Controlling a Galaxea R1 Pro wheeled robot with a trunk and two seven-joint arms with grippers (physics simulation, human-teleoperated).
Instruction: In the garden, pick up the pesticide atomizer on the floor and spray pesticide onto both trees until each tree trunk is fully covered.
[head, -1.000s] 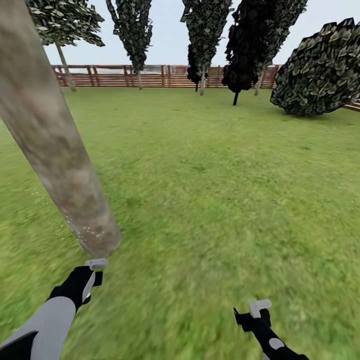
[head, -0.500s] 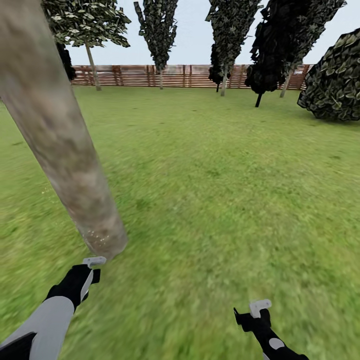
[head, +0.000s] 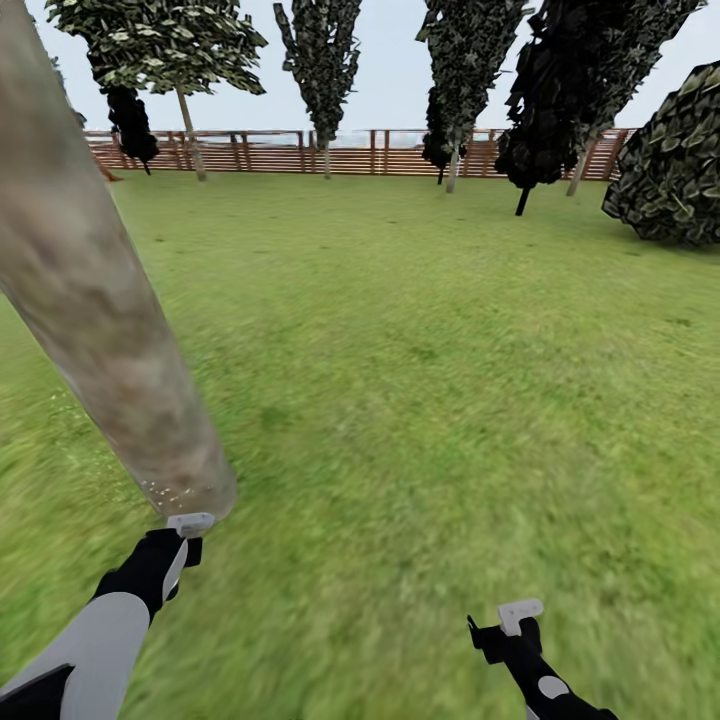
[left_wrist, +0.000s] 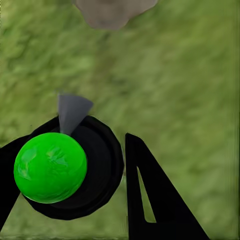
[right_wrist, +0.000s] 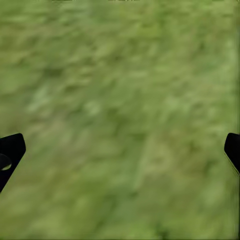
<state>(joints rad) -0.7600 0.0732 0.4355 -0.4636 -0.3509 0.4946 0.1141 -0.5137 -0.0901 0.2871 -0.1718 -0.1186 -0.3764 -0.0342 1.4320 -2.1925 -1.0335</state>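
I've got the left pincer (left_wrist: 75, 185) pinching the atomizer (left_wrist: 50, 167), green ball and black body wedged between its fingers, grey nozzle aimed at the foot of the trunk (head: 110, 330) just ahead of it. White specks of pesticide (head: 165, 492) dot the bark right above the pincer; higher up looks bare. So I'm mid-spray on this tree, I reckon. Right pincer (head: 515, 625) hangs spread wide over grass (head: 450, 380), empty. Next I'd raise the nozzle up the trunk.

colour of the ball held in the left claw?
Bright green ball, glossy, on a black body; clearest in the left wrist view.
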